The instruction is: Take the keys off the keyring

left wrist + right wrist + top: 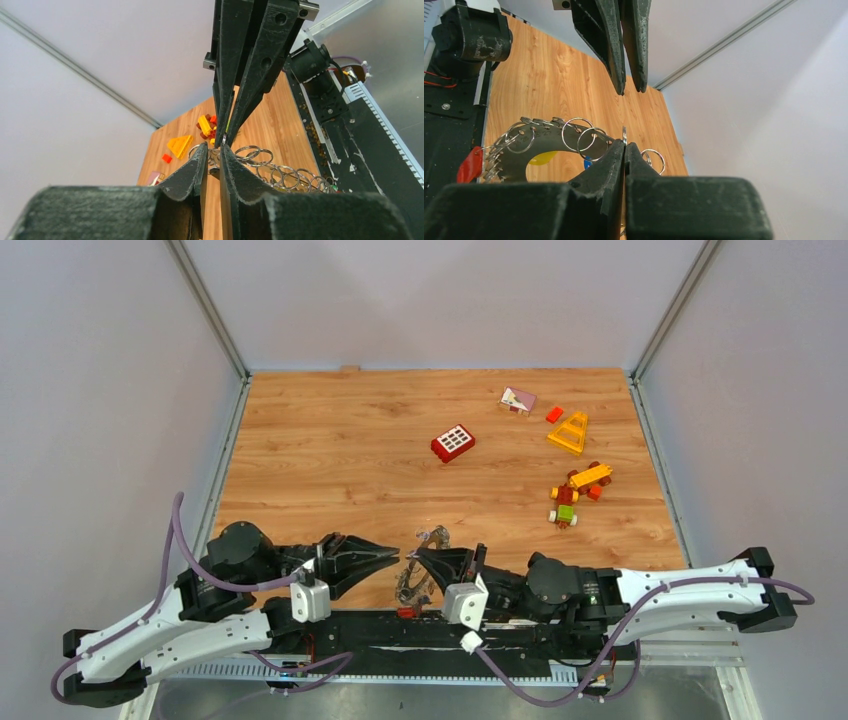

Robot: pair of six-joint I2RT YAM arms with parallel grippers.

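Observation:
The keyring [412, 581] is a flat grey ring with holes, fringed with small split rings [586, 135]. It hangs upright over the table's near edge between my two grippers. Silver keys [491, 167] bunch at its low side, with red [469, 165], yellow [543, 159] and blue [586, 162] plastic heads. My right gripper [625, 145] is shut on one thin split ring at the keyring's edge, whose rim pokes up between the tips. My left gripper [214, 146] faces it tip to tip, its jaws a narrow gap apart, clear of the ring's edge. In the top view the left gripper [395, 558] and right gripper [422, 555] nearly touch.
A red brick [453, 443] lies mid-table. A yellow wedge [569, 432], a small red piece [554, 414], a pink-white block [518, 401] and a toy cluster [575, 493] lie at the back right. The black base rail [430, 630] runs just below the keyring. Grey walls enclose the table.

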